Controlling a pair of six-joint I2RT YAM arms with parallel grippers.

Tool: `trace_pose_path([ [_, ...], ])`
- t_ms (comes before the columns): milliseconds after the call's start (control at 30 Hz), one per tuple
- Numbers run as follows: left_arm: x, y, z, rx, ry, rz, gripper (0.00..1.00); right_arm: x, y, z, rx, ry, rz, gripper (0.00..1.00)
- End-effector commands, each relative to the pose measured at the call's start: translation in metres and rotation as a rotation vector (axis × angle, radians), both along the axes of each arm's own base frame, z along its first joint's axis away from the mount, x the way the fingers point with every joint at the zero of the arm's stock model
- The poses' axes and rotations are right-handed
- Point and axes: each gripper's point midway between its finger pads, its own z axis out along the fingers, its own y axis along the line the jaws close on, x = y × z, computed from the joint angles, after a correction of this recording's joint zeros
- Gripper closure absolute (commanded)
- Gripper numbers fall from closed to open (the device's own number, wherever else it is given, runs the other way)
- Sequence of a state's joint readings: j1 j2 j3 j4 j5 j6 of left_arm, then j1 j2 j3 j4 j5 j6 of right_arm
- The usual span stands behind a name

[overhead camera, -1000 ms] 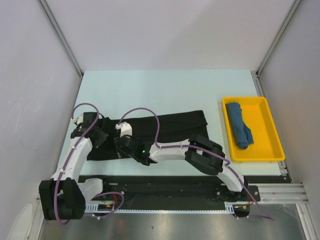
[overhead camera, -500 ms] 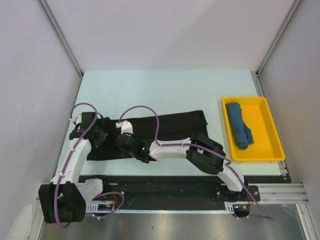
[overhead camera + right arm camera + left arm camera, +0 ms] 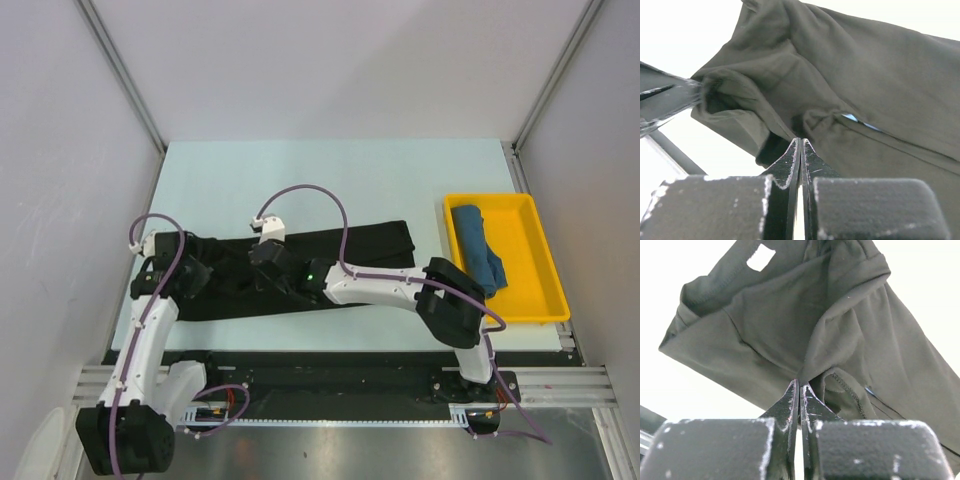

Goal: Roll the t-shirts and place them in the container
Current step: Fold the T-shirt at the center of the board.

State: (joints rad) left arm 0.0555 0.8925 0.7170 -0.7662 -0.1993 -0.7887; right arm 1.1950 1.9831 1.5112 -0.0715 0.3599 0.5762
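Note:
The black t-shirt (image 3: 360, 250) lies as a long folded strip across the pale table. Its left end is bunched between my two grippers. My left gripper (image 3: 203, 279) is shut on a fold of that cloth; in the left wrist view the jaws (image 3: 800, 383) pinch the black t-shirt (image 3: 790, 315) at their tips. Just to its right, my right gripper (image 3: 259, 274) is also shut on the shirt. The right wrist view shows the black cloth (image 3: 880, 75) caught at the tips of my right gripper (image 3: 801, 140). The teal-blue t-shirt (image 3: 478, 250) lies rolled in the tray.
The yellow tray (image 3: 540, 290) stands at the right side of the table (image 3: 330, 180). Grey walls with metal posts close in the left, back and right. A black rail (image 3: 330, 370) with the arm bases runs along the near edge.
My right gripper has shut on the black t-shirt's left part and moved away from the near edge with it. The left gripper stayed shut and shifted slightly, and the cloth bunched up between them.

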Motion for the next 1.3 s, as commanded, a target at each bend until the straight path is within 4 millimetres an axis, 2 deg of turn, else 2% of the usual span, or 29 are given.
trace_pose_path([
  [0,-0.009,-0.01,-0.003,-0.086,-0.026,0.041,0.97,0.009,-0.022,0.001,-0.017,0.01,-0.054,1.0],
  [67,-0.014,-0.015,-0.008,-0.111,-0.02,0.04,0.96,0.008,-0.026,-0.006,-0.038,0.022,-0.054,1.0],
  [167,-0.022,-0.017,-0.015,-0.13,0.003,0.047,0.88,0.005,-0.03,-0.02,-0.066,0.041,-0.049,1.0],
  [267,-0.018,-0.013,-0.008,-0.1,-0.023,0.04,0.59,0.002,-0.031,-0.032,-0.076,0.066,-0.032,1.0],
  [300,-0.015,-0.008,-0.003,-0.075,-0.039,0.044,0.46,0.001,-0.031,-0.035,-0.082,0.071,-0.027,1.0],
  [333,-0.01,-0.006,0.001,-0.045,-0.05,0.016,0.41,0.0,-0.03,-0.038,-0.086,0.074,-0.02,1.0],
  [367,0.0,-0.004,0.014,-0.021,-0.088,-0.01,0.4,0.0,-0.03,-0.04,-0.088,0.081,-0.012,1.0],
  [400,0.005,0.003,0.016,0.017,-0.081,-0.001,0.38,0.0,-0.029,-0.041,-0.085,0.084,-0.005,0.99],
  [467,0.016,0.011,0.031,0.063,-0.098,-0.001,0.36,-0.001,-0.029,-0.043,-0.09,0.091,0.002,0.98],
  [567,0.029,0.024,0.031,0.13,-0.055,0.018,0.37,0.002,-0.03,-0.043,-0.085,0.094,0.007,0.9],
  [633,0.036,0.031,0.02,0.159,0.005,0.022,0.4,0.003,-0.031,-0.041,-0.086,0.086,0.006,0.89],
  [700,0.044,0.032,0.015,0.156,0.03,0.02,0.49,0.003,-0.035,-0.036,-0.089,0.072,0.005,0.86],
  [733,0.048,0.025,0.006,0.128,0.06,-0.016,0.52,0.002,-0.037,-0.036,-0.094,0.065,0.004,0.83],
  [800,0.052,0.019,0.002,0.098,0.071,-0.043,0.58,0.002,-0.039,-0.028,-0.08,0.05,0.008,0.79],
  [933,0.037,0.0,-0.01,0.015,0.062,-0.087,0.59,0.002,-0.039,-0.028,-0.075,0.046,0.04,0.71],
  [967,0.029,-0.011,-0.014,-0.016,0.052,-0.124,0.56,0.003,-0.035,-0.027,-0.064,0.039,0.052,0.69],
  [1067,0.015,-0.02,-0.013,-0.009,0.032,-0.149,0.4,0.001,-0.028,-0.035,-0.059,0.045,0.113,0.62],
  [1133,0.009,-0.025,-0.014,-0.003,0.036,-0.165,0.37,0.003,-0.018,-0.037,-0.024,0.042,0.135,0.6],
  [1267,-0.005,-0.032,-0.027,-0.005,0.078,-0.167,0.36,0.003,-0.017,-0.05,-0.029,0.073,0.138,0.59],
])
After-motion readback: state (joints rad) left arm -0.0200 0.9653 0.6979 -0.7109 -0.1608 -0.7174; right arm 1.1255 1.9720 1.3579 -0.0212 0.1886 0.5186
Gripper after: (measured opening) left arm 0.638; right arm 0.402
